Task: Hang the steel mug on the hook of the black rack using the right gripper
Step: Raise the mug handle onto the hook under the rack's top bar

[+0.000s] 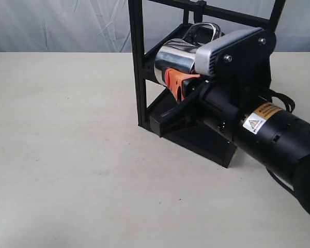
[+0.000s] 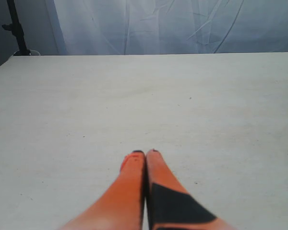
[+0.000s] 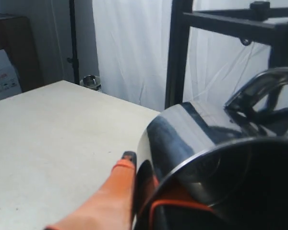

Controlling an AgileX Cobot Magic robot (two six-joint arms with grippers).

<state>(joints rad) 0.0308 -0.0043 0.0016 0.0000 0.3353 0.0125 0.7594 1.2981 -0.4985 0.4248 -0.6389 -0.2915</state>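
The right gripper (image 1: 182,85) comes in from the right of the exterior view and is clamped on the steel mug (image 1: 176,57). Orange pads press the mug's wall, w/ the mug tipped on its side & held up in the air, off the table (image 1: 67,155). Its thin loop handle (image 1: 204,32) points upward, just below the top crossbar (image 1: 222,14) of the black rack (image 1: 137,67). The mug sits betw. the rack's front post and the gripper's grey-edged plate (image 1: 230,49), above the lower shelf (image 1: 201,139). Can't tell if the handle touches the bar. Hook is not clear in the exterior view; in the right wrist view a small dark peg (image 3: 246,41) hangs under the crossbar, apart from the handle (image 3: 259,91).

Right wrist view: mug (image 3: 197,139) fills the lower right of the frame, open mouth toward the camera, one orange finger (image 3: 113,191) against its side.

Left gripper (image 2: 145,154): orange fingers pressed together, nothing betw. them, low over bare table (image 2: 134,96), well away from the rack.

A yellow warning label (image 1: 262,117) shows on the right arm.
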